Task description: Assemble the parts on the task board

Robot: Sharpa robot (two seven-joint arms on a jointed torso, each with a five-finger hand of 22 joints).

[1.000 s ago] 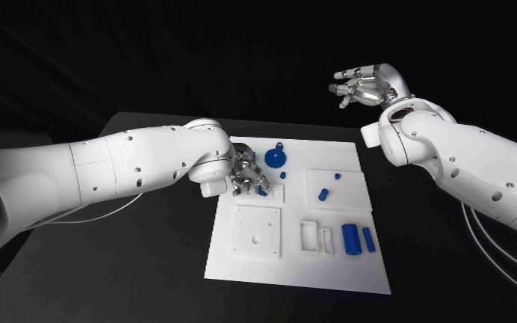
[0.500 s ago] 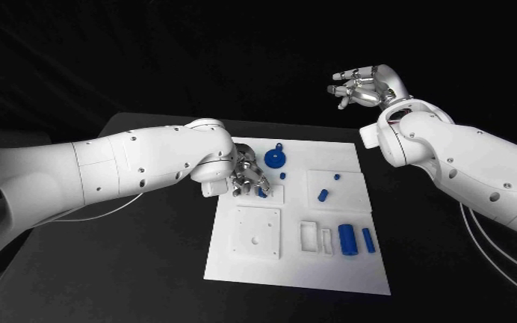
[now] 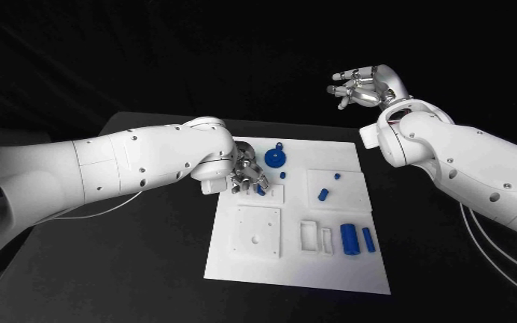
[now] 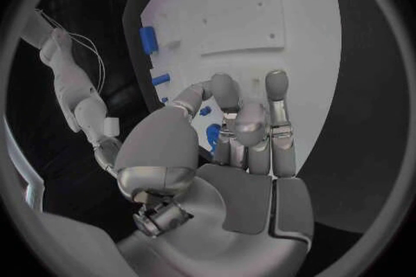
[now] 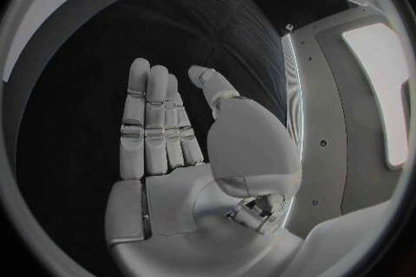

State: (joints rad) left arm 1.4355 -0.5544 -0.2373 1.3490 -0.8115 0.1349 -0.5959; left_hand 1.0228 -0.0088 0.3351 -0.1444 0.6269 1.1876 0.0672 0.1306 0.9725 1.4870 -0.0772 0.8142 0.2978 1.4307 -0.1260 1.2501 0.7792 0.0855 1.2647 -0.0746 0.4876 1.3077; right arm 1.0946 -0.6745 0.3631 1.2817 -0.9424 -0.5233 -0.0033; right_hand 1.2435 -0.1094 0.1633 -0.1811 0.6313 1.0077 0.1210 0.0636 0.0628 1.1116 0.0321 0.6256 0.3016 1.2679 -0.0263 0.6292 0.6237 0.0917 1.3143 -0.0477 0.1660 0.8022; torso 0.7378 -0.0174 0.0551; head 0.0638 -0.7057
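Observation:
The white task board lies in the middle of the black table. My left hand hangs low over its far left part, fingers pointing down. A small blue part sits between its thumb and fingers; the left wrist view hides that blue part behind the fingers. A round blue part stands just beyond the hand, with a small blue peg beside it. My right hand is raised high behind the board's far right corner, its fingers straight, apart from the thumb, holding nothing.
Two blue pieces stand on a raised white plate on the board's right side. Two blue cylinders lie near the front right. A white square plate and a white slotted block sit at the front.
My left hand has held still, the small blue part staying at its fingertips. The right hand holds its raised pose.

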